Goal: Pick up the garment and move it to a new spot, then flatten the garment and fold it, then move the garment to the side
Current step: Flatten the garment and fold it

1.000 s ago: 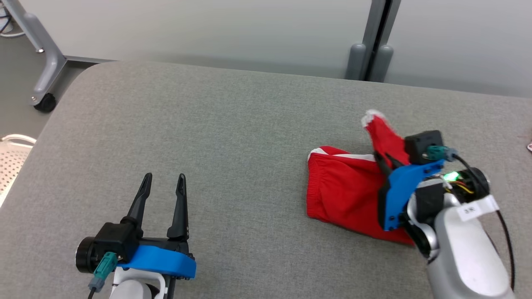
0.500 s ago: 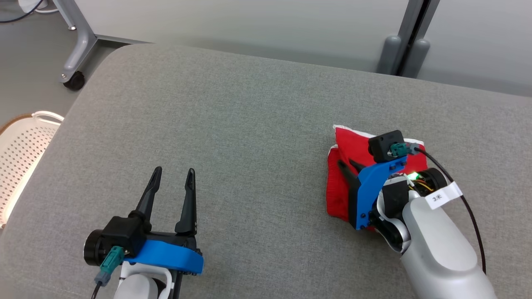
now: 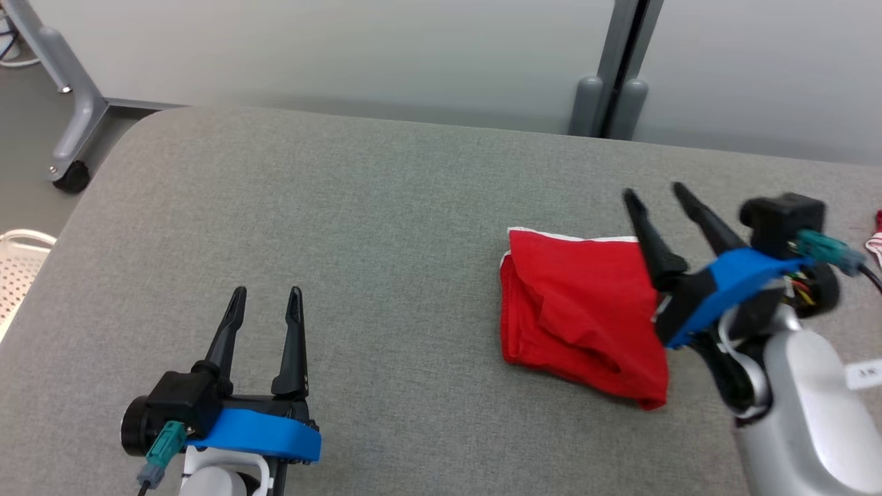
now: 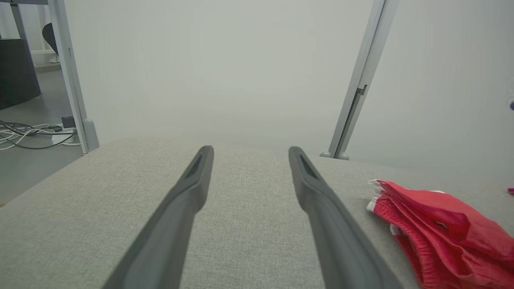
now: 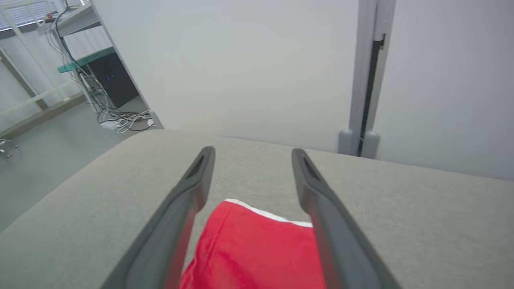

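The garment (image 3: 582,317) is a red cloth with a white edge, lying folded on the right half of the grey table (image 3: 386,227). In the left wrist view the garment (image 4: 441,228) lies at the lower right. My right gripper (image 3: 654,196) is open, raised just past the garment's right edge, with nothing between its fingers. In the right wrist view the garment (image 5: 257,249) lies below and between the spread fingers (image 5: 188,200). My left gripper (image 3: 265,300) rests open at the near left of the table, far from the cloth.
A white perforated basket (image 3: 17,265) stands off the table's left edge. A wheeled grey stand leg (image 3: 72,131) is on the floor at the far left. A grey post (image 3: 617,69) rises behind the table. A small red and white item (image 3: 875,238) lies at the right edge.
My right gripper has let go of the garment's raised flap and lifted away to the right, opening. The flap now lies folded down on the cloth. The head camera swung and returned. The left arm is still.
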You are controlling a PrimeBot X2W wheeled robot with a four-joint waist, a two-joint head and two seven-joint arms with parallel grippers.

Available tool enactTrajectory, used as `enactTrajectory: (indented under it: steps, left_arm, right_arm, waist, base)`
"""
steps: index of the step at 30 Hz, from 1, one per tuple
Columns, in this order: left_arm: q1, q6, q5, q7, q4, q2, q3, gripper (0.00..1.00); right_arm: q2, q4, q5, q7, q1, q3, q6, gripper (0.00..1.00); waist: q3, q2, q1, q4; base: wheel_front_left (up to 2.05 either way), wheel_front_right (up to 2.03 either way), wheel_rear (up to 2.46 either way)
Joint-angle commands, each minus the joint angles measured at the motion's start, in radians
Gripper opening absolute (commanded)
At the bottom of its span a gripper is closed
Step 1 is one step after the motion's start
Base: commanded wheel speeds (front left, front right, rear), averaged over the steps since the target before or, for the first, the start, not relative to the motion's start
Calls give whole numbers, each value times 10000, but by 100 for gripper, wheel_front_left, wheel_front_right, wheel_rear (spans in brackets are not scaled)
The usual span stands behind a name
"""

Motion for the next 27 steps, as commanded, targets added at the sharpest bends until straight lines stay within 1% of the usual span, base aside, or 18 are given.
enactTrajectory:
  steps: [1, 4, 6, 9, 11, 14, 15, 19, 21, 22, 27]
  left_arm:
    - [140, 15, 20, -43, -35, -3, 110, 100]
    - [250, 28, 44, -43, -95, -5, 204, 100]
    - [355, 31, 50, -43, -126, -7, 263, 100]
    - [474, 31, 71, -43, -192, -7, 382, 100]
    - [526, 25, 83, -43, -209, -9, 414, 100]
    - [566, 14, 99, -43, -249, -9, 409, 100]
    - [566, 14, 99, -43, -249, -9, 409, 100]
    - [528, -4, 86, -43, -220, -9, 369, 100]
    - [474, -15, 70, -43, -219, -11, 355, 100]
    - [420, -24, 62, -43, -215, -10, 355, 100]
    - [295, -45, 67, -43, -262, -8, 322, 100]
  right_arm:
    - [-109, -434, -438, 52, 528, -350, 5, 100]
    - [-94, -1602, -1394, 260, 1604, -1126, 5, 100]
    - [-28, -2230, -1840, 357, 2295, -1395, 5, 100]
    - [93, -2791, -2386, 321, 3171, -1551, 5, 100]
    - [172, -2930, -2617, 236, 3570, -1415, 5, 100]
    - [275, -2830, -2733, 127, 3927, -913, 5, 100]
    - [275, -2830, -2733, 127, 3927, -913, 5, 100]
    - [290, -2390, -2928, -109, 3758, -163, 5, 100]
    - [302, -2020, -2967, -238, 3480, 251, 5, 100]
    - [304, -1575, -2918, -338, 3165, 689, 5, 100]
    - [296, -309, -2736, -488, 2115, 1783, 5, 100]
  waist:
    - [-188, 0, 0, -208]
    - [-301, 0, 0, -410]
    - [-359, 0, 0, -545]
    - [-403, 0, 0, -703]
    - [-405, 0, 0, -765]
    - [-405, 0, 0, -809]
    - [-405, 0, 0, -809]
    - [-385, 0, 0, -762]
    - [-360, 0, 0, -708]
    - [-326, 0, 0, -646]
    - [-151, 0, 0, -480]
  base:
    - [0, 0, 0]
    - [0, 0, 0]
    - [0, 0, 0]
    - [0, 0, 0]
    - [0, 0, 0]
    - [0, 0, 0]
    - [0, 0, 0]
    - [0, 0, 0]
    - [0, 0, 0]
    - [0, 0, 0]
    - [0, 0, 0]
